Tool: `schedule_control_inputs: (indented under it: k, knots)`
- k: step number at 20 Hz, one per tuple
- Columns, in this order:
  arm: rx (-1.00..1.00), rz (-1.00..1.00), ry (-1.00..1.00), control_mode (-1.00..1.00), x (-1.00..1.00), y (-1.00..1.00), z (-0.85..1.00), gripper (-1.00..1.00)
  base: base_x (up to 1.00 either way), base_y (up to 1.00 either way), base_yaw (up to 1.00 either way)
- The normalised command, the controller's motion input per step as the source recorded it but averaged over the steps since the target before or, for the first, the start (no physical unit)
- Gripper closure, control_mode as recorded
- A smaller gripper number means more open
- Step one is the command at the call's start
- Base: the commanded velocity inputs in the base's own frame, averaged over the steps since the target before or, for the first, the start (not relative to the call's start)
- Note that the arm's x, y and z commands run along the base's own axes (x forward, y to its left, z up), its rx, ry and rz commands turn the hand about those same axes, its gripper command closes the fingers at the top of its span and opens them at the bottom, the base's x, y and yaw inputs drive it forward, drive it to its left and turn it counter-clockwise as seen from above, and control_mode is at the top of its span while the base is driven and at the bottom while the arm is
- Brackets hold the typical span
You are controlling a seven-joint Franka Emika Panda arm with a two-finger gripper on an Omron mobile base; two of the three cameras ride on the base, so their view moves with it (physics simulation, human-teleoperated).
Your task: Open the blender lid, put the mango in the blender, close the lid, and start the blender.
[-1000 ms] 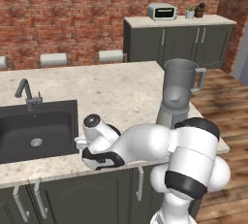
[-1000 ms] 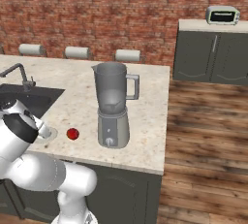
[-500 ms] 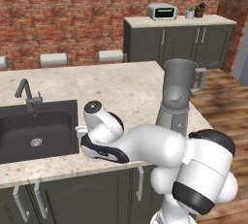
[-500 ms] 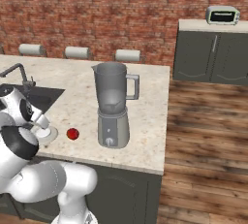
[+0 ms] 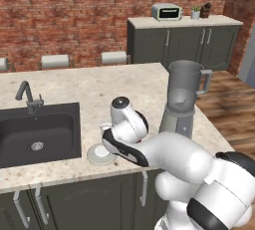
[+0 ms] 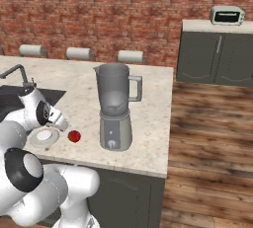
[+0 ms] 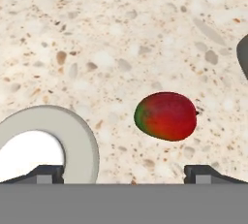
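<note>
My claw [image 7: 124, 172] hangs low over the counter [image 7: 121, 34], fingers spread wide with nothing between them. The mango [image 7: 166, 116] lies on the counter just ahead, nearer one finger, long axis across the gap. The lid [image 7: 46, 143] rests beside the mango, opposite the blender [image 6: 114, 106].

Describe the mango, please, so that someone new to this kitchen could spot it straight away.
Start at the speckled island counter and find the tall grey blender near its front edge. Left of the blender's base, in the right base view, lies the mango, beside the round blender lid lying flat. It is the only small red fruit there, with a green patch at one end.
</note>
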Motion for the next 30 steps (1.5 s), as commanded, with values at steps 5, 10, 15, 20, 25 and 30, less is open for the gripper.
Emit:
schedule_control_inputs:
  k: [5,10,15,20,25,30]
  knots:
    - [0.0,0.0,0.0,-1.0,0.0,-0.53,0.0,-1.0,0.0,0.0,0.0]
    - [0.0,0.0,0.02,-1.0,0.08,-0.07,-0.05,-1.0,0.0,0.0,0.0]
    - [0.0,0.0,0.0,-1.0,0.07,-0.04,-0.07,-1.0,0.0,0.0,0.0]
    - [0.0,0.0,0.0,-1.0,0.09,-0.08,-0.03,-1.0,0.0,0.0,0.0]
    - [0.0,0.0,0.02,-1.0,0.0,-0.19,-0.05,-1.0,0.0,0.0,0.0]
    - [0.0,0.0,0.02,-1.0,0.0,-0.1,-0.16,-1.0,0.0,0.0,0.0]
